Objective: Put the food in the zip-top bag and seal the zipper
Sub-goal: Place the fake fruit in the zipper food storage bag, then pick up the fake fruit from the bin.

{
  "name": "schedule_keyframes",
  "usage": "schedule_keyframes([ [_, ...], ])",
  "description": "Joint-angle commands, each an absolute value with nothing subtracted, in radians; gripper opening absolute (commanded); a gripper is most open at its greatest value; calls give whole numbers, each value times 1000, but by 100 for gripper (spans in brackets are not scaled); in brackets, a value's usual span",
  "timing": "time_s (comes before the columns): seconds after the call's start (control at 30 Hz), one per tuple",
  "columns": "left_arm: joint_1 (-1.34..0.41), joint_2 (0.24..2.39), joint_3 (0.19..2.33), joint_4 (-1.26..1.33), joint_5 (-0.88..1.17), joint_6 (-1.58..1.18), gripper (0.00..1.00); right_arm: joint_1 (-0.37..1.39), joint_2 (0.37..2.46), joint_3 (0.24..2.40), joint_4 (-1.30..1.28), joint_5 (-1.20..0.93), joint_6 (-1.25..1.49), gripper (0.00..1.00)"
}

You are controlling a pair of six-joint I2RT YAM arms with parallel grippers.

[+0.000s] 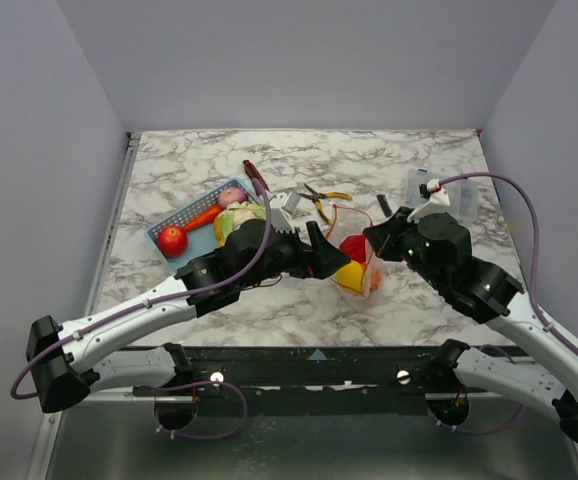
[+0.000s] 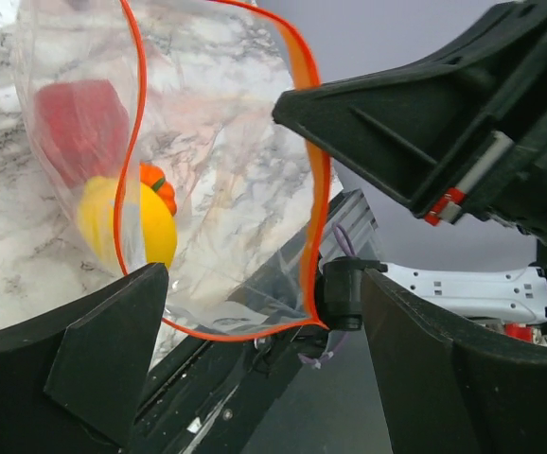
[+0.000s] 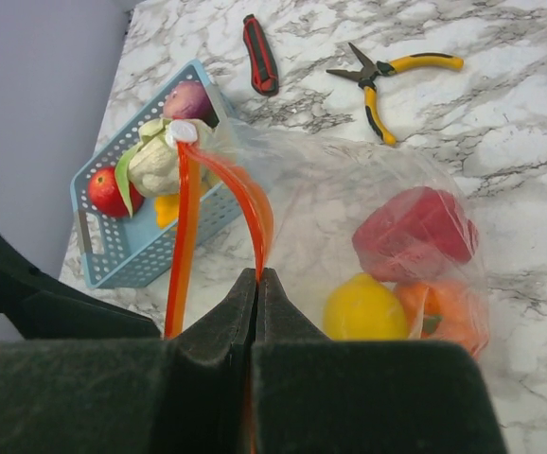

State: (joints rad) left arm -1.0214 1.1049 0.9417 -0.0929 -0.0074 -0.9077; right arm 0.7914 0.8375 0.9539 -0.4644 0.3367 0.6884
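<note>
The zip-top bag [image 1: 357,262] hangs between my two grippers in the middle of the table. It holds a red pepper [image 3: 415,232], a yellow fruit [image 3: 363,307] and an orange piece [image 3: 444,317]. My right gripper [image 3: 257,279] is shut on the orange-red zipper [image 3: 184,227] at one side of the mouth. My left gripper [image 2: 262,284] is open, and the bag's gaping mouth rim [image 2: 307,104] lies between its fingers [image 2: 103,359]. In the top view the left gripper [image 1: 329,255] is left of the bag and the right gripper [image 1: 377,242] is right of it.
A blue basket [image 1: 169,222] at the left holds a red fruit [image 1: 172,240], a carrot [image 1: 204,215], a cauliflower [image 1: 241,222] and a purple-pink piece [image 1: 232,197]. Behind lie a red-handled knife [image 1: 257,178] and yellow-handled pliers [image 1: 321,200]. A clear box [image 1: 439,190] stands at the far right.
</note>
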Motion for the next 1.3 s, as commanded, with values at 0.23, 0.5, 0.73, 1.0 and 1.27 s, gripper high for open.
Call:
schedule_keyframes([
  [0.23, -932, 886, 983, -287, -104, -748, 88, 797, 834, 941, -445, 365, 673, 0],
  [0.5, -610, 776, 932, -585, -191, -735, 91, 796, 831, 936, -447, 367, 668, 0],
  [0.73, -421, 893, 1002, -777, -362, -582, 96, 797, 829, 939, -448, 365, 663, 0],
  [1.0, -270, 1155, 1035, -732, -390, -460, 98, 797, 826, 939, -439, 354, 658, 0],
  [1.27, -206, 1389, 1127, -690, -517, -312, 98, 796, 798, 930, -454, 370, 657, 0],
])
